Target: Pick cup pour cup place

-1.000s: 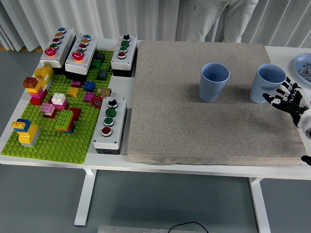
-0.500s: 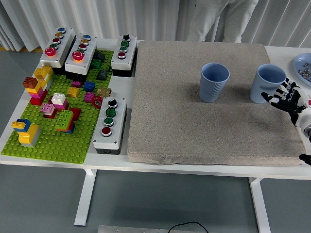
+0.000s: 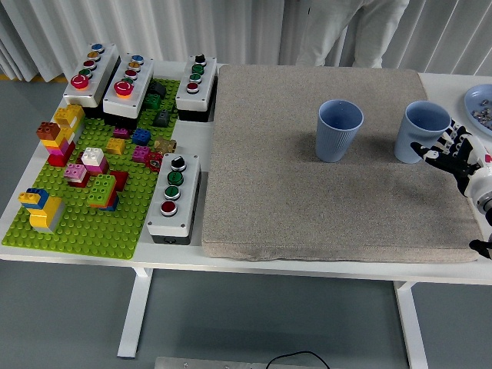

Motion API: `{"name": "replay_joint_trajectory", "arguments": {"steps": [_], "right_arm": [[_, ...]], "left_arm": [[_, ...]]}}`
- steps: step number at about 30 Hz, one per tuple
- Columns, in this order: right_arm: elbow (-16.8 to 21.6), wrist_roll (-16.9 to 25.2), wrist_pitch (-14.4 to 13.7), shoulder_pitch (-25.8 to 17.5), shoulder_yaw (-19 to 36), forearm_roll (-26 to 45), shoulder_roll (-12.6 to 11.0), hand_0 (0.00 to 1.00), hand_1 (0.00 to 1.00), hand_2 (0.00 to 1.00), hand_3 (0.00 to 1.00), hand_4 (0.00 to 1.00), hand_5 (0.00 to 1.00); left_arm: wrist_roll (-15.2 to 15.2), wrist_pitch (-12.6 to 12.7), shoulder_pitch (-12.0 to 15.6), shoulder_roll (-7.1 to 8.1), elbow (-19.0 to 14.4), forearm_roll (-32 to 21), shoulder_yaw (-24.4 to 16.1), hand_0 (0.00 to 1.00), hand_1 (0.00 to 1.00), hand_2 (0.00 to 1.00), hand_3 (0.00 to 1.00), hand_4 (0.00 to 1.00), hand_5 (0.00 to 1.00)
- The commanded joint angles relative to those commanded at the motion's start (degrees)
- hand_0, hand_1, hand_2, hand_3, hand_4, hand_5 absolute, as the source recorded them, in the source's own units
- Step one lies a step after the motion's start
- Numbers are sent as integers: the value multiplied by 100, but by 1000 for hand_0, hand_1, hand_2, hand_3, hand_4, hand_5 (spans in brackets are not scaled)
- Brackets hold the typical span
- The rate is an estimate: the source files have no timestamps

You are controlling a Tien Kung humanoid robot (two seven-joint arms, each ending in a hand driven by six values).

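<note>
Head view: hand [image 3: 450,154] beside cup [image 3: 421,131]

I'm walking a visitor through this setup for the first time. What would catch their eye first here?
Probably the two blue cups on the grey mat: the left cup stands alone mid-mat, while the right cup has the right robot hand beside it, fingers spread and not gripping. Next, the bright green brick baseplate at the table's left, covered in coloured blocks and flanked by button boxes.
</note>
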Motion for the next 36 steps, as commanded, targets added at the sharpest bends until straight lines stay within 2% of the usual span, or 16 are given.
{"name": "replay_joint_trajectory", "arguments": {"steps": [15,36], "right_arm": [[-198,72,-32,112,56,-13,31,922,899,998,962,846,364],[-260,77,-29,171,25,-49,96,923,898,998,960,840,371]], "left_arm": [[-4,-2,-14,-8,0,-1,16,731,801,833,667,511,892],[-38,-8,-19,-2,0,-83,125,731,801,834,667,512,892]]}}
